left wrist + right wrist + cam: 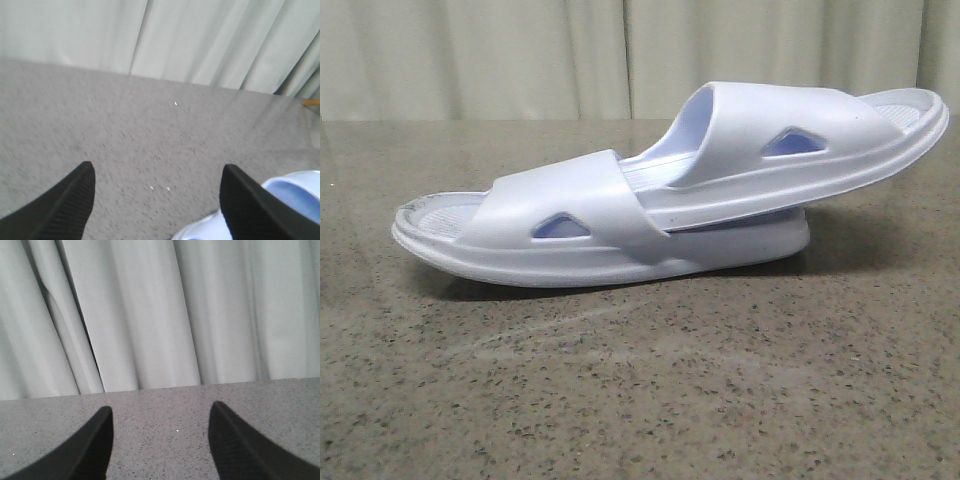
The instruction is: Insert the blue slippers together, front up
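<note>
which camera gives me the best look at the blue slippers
The front view: both blue slippers show whole from the side, one slid under the other's strap on the table. The left wrist view catches only a pale corner of one beside the open left gripper. The right wrist view shows none, just its open right gripper.

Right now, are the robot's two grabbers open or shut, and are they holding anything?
Left gripper: open, holding nothing; a blue slipper lies beside one finger.
Right gripper: open, holding nothing.

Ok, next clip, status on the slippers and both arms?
Left gripper open, empty, beside the slippers. Right gripper open, empty, over bare table. Blue slippers nested, one pushed under the other's strap. Nothing in the way.
</note>
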Robot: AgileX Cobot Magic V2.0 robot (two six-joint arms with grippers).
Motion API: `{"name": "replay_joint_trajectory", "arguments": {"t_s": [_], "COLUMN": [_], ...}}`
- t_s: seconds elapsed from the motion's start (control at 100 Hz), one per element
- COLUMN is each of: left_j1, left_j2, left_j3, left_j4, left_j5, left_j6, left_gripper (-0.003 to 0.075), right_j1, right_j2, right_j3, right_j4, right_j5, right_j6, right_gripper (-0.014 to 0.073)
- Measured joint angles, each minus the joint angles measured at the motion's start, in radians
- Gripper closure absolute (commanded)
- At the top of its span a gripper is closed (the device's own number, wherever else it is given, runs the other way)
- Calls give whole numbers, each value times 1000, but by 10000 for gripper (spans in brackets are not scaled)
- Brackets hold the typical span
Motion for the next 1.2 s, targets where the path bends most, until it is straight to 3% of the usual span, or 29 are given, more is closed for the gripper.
{"name": "replay_joint_trajectory", "arguments": {"t_s": [0.24, 0.5, 0.71, 0.89, 1.06, 1.2], "left_j1": [-116, -268, -285, -285, -285, -285], "left_j2": [-205, -378, -458, -479, -479, -479], "left_j3": [50, 127, 195, 277, 317, 330], "left_j4": [41, 45, 45, 45, 45, 45], "left_j5": [-188, -477, -514, -526, -526, -535], "left_j6": [29, 31, 33, 33, 33, 33], "left_gripper": [255, 255, 255, 255, 264, 388], "right_j1": [0, 0, 0, 0, 0, 0], "right_j2": [-64, -167, -255, -336, -364, -364], "right_j3": [0, 2, 61, 135, 191, 220], "right_j4": [-79, -111, -116, -116, -116, -116], "right_j5": [22, 53, 93, 44, 48, 55], "right_j6": [0, -2, -2, -2, -2, -2], "right_gripper": [232, 232, 232, 241, 378, 552]}}
